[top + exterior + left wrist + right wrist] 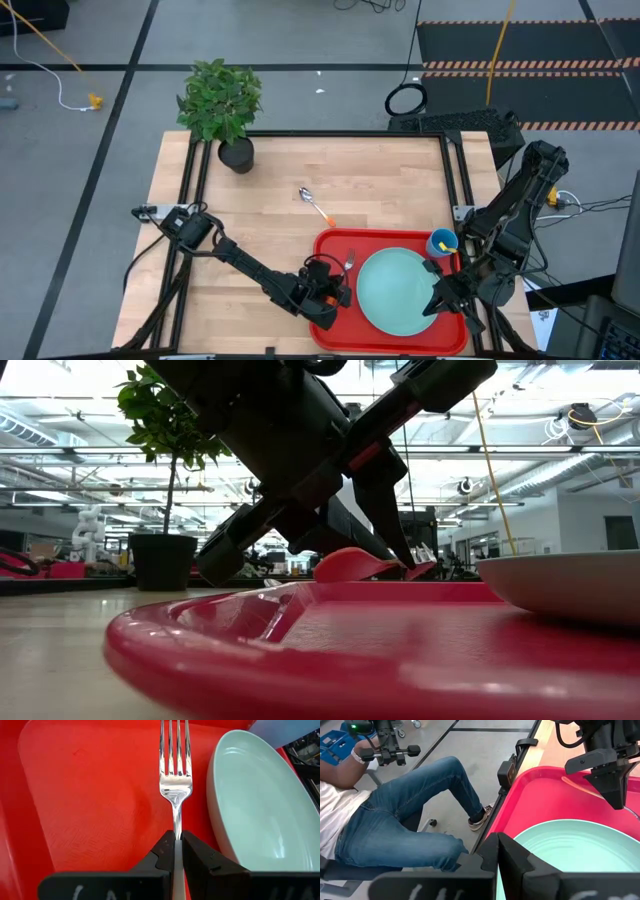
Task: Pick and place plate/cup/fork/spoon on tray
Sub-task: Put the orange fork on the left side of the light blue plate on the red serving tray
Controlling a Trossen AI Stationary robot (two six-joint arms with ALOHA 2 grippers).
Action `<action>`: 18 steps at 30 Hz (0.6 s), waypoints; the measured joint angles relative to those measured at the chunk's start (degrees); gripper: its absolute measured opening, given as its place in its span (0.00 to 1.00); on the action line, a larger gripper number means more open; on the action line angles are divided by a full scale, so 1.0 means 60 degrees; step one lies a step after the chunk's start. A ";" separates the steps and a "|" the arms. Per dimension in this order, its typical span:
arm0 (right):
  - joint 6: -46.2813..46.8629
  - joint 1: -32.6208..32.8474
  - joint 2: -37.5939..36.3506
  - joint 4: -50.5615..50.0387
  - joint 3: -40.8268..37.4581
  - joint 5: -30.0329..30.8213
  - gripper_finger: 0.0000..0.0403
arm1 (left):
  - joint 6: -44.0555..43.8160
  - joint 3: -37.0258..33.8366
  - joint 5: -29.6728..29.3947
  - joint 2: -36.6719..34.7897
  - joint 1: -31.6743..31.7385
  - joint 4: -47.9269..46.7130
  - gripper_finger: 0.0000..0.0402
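The left gripper (176, 851) is pinching the fork (175, 770) by its neck over the left part of the red tray (335, 245), tines lying just beside the pale green plate (397, 292), which is sitting in the tray's middle. The right gripper (436, 298) is hovering at the plate's right edge, fingers pressed together and holding nothing. The blue cup (442, 242) is standing in the tray's far right corner. Farther off, the spoon (316, 205) is lying on the bare table (280, 170), with a potted plant (222, 105) at the far left corner.
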 joint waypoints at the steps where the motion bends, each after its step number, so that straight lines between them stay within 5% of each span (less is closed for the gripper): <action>1: 0.0000 0.0000 0.0000 0.0000 0.0000 0.0000 0.00 | -0.0022 0.0000 0.0000 0.0000 0.0000 -0.0004 0.07; 18: 0.0029 0.0000 0.0000 0.0000 0.0000 -0.0007 0.00 | -0.0140 0.0000 0.0011 0.0000 0.0036 -0.0227 0.13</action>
